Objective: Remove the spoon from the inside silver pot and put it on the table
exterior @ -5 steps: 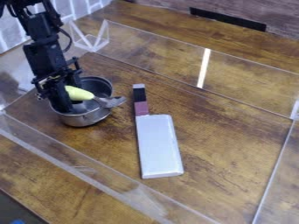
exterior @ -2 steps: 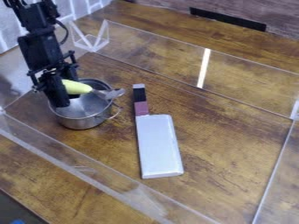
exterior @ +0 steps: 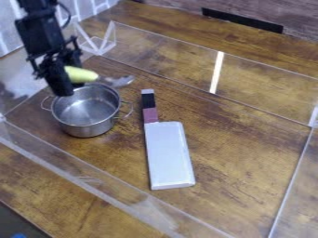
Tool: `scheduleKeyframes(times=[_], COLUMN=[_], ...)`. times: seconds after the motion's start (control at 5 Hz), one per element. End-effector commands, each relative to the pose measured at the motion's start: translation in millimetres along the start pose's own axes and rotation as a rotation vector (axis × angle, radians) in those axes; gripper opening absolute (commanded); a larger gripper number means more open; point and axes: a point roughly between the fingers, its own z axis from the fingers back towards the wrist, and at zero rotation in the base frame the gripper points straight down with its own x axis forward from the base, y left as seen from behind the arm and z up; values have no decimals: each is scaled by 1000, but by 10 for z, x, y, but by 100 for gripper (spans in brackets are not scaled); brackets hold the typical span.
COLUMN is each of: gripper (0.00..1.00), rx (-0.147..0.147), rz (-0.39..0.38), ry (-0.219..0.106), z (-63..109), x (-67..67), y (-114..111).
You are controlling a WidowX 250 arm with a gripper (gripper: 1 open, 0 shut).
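The spoon [exterior: 82, 72] hangs in the air above the far left rim of the silver pot [exterior: 87, 112], its light-yellow handle pinched in my black gripper [exterior: 59, 82]. The gripper is shut on that handle, and the spoon's metal end points right, blurred. The pot stands upright on the dark wood table [exterior: 236, 121] at the left, and its inside looks bare. The arm rises toward the top left corner of the view.
A flat white rectangular block [exterior: 168, 153] with a dark end lies just right of the pot. Low clear acrylic walls [exterior: 74, 163] run around the tabletop. Bare wood stretches to the right and behind the block.
The gripper has risen and drawn back to the left with the spoon, which has come up out of the pot. The pot has stayed in place.
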Motion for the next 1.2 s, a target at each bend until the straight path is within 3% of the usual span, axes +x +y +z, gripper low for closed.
scheduleKeyframes(times=[0.0,0.2,0.4,0.6,0.8,1.0], gripper=[0,0,100,100,100,0], rx=[-92,-90,-93,-89,-94,-98], rz=[-68,-94,-90,-87,-65,-49], ry=[-30,-26,-25,-23,-20,-21], z=[340,201,16,-187,-263,-300], x=[-278,-376,-501,-601,-647,-698], y=[-91,-180,-228,-263,-288,-292])
